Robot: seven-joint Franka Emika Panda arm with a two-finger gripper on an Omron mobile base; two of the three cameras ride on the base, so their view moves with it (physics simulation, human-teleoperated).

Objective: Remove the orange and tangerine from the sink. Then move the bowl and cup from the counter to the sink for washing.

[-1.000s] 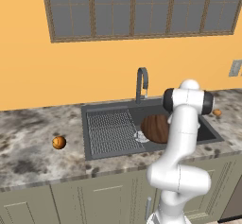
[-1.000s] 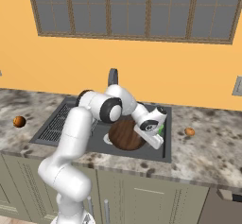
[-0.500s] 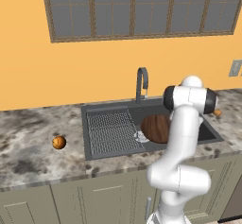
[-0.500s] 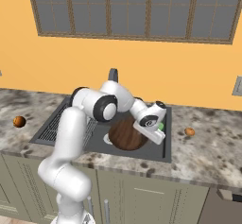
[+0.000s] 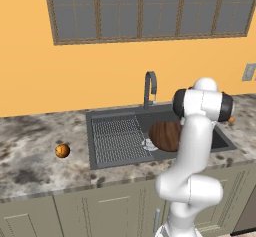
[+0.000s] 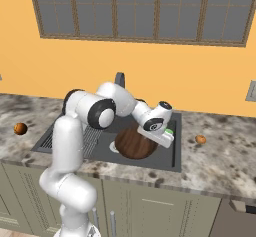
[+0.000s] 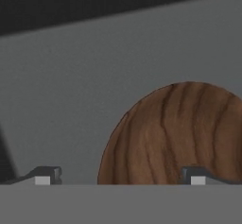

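We see the wooden bowl (image 6: pixel 134 143) lying in the sink (image 5: pixel 115 158), right of the ribbed draining grid (image 5: pixel 117 138). The gripper (image 7: pixel 119 176) hangs over the basin with jaws spread wide, holding nothing. A green cup (image 6: pixel 169 131) peeks just behind the hand at the sink's right end. One orange fruit (image 5: pixel 62 151) sits on the counter left of the sink, another (image 6: pixel 200 139) to its right.

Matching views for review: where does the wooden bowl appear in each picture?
Left base view: bowl right of centre in the sink, partly behind the arm.
Right base view: bowl at centre, in the basin beside the gripper.
Hand view: bowl at lower right, between the open jaws.
Shared landmark: the faucet, behind the sink.
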